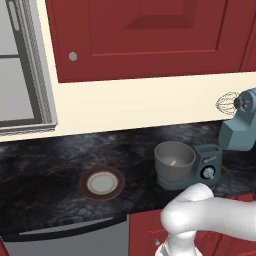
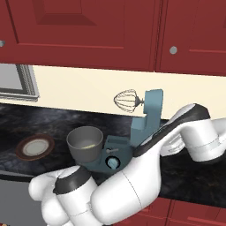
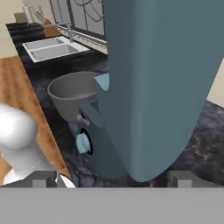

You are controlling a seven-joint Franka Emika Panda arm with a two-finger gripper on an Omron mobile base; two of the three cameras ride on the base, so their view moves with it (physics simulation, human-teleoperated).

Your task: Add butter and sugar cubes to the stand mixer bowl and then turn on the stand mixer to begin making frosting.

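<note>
The teal-blue stand mixer [image 1: 227, 145] stands on the dark marbled table [image 1: 50, 160] with its head tilted up and back, the wire whisk [image 2: 126, 101] hanging out in the air toward the cream wall. On the mixer's base sits the round grey metal bowl [image 1: 174, 161] — inside it lies the small pale yellow stick of butter [image 1: 173, 162], resting on the bowl's bottom. A round light-blue knob [image 2: 113, 163] faces forward on the base, just beside the bowl's foot. To the left of the mixer, well apart from it, a round white plate with a brown rim [image 1: 102, 183] lies flat on the table.

The white arm reaches up beside the mixer's tilted head, and the claw [image 3: 113, 178] is spread wide, gripping nothing — its two dark finger tips [image 3: 43, 178] stand on either side of the teal head, seen close in the hand view. Beyond the bowl in that view lies a steel sink [image 3: 50, 48].
</note>
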